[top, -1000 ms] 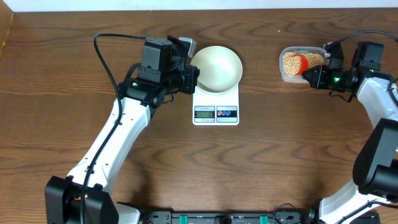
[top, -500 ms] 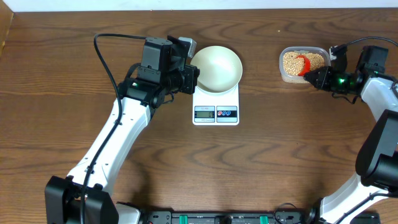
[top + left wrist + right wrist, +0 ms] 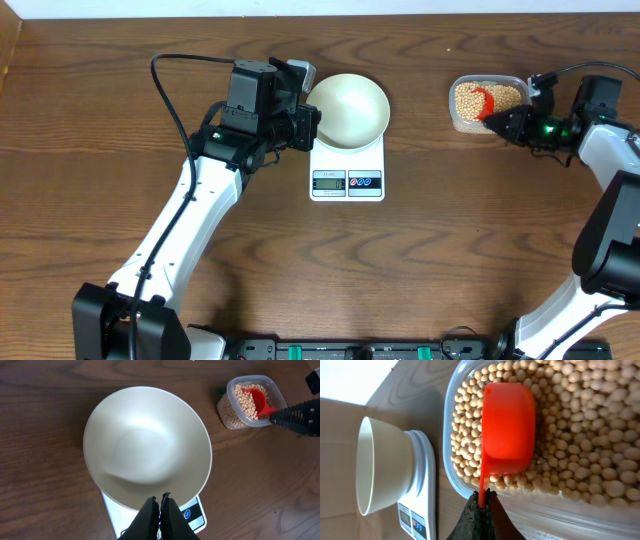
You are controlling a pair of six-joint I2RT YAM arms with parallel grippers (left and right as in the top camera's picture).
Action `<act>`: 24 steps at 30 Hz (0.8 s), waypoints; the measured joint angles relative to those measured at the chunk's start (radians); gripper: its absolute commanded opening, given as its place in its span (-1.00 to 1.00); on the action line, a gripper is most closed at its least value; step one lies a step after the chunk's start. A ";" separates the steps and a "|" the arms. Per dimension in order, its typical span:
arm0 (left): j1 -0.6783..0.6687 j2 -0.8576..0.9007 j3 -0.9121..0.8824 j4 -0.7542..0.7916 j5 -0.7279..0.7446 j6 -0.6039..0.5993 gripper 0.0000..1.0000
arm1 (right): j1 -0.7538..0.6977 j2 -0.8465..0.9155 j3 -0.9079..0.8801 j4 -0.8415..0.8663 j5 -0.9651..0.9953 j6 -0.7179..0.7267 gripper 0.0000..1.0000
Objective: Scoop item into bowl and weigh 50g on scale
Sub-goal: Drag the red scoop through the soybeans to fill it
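Observation:
The white bowl (image 3: pixel 347 108) stands on the white scale (image 3: pixel 347 182) and holds nothing; it also shows in the left wrist view (image 3: pixel 145 445). My left gripper (image 3: pixel 160 497) is shut and empty at the bowl's left rim. The tan beans (image 3: pixel 466 98) fill a clear plastic container (image 3: pixel 455 120) at the back right. My right gripper (image 3: pixel 484 494) is shut on the handle of a red scoop (image 3: pixel 509 425). The scoop's cup lies among the beans (image 3: pixel 580 420), with no beans showing on it.
The scale's display and three buttons (image 3: pixel 196 513) face the front edge of the wooden table (image 3: pixel 450 250). A black cable (image 3: pixel 165 95) loops off my left arm. The container's near wall (image 3: pixel 449 445) faces the scale (image 3: pixel 417 515).
My right wrist has turned a little and the red scoop has turned in the container, showing narrower from above. The left arm and the bowl have not moved.

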 measured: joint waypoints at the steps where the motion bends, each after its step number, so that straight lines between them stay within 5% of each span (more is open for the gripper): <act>1: 0.000 0.000 0.000 0.000 0.000 0.000 -0.85 | -0.006 0.002 0.000 0.000 -0.005 0.008 -0.98; 24: 0.000 0.000 0.000 0.000 0.000 0.000 -0.85 | -0.072 0.082 0.000 0.028 -0.207 0.056 -0.98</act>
